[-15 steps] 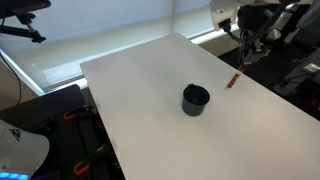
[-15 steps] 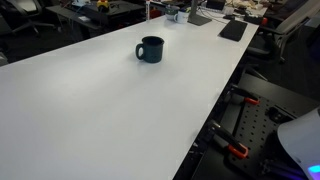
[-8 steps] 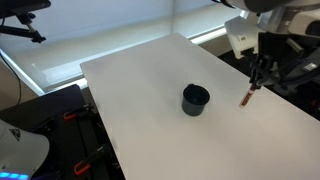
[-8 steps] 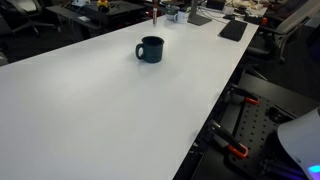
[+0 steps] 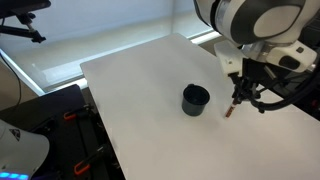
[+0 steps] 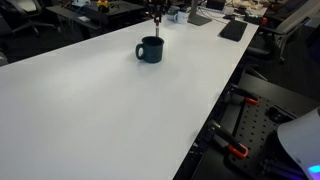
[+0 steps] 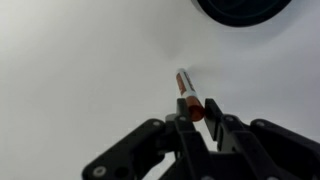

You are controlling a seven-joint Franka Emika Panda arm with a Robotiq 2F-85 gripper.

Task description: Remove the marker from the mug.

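Observation:
The mug [image 5: 195,99] is a squat dark cup standing on the white table [image 5: 150,120]; it also shows in the other exterior view [image 6: 150,49] and at the top edge of the wrist view [image 7: 243,8]. My gripper [image 5: 239,96] is shut on the marker [image 5: 232,109], a reddish-orange pen with a darker end. The marker hangs from the jaws, tip down, beside the mug and outside it. In the wrist view the marker [image 7: 188,95] sticks out from between the fingers [image 7: 200,122] over bare table. The gripper [image 6: 155,12] shows small behind the mug.
The white table [image 6: 110,110] is long, with its edge close to the gripper's side. Clutter and dark equipment [image 6: 232,30] sit at the far end. Red-and-black clamps [image 6: 235,150] and stands are below the table edge.
The arm has come further into view and lowered, carrying the marker down and closer to the table beside the mug. The mug has not moved.

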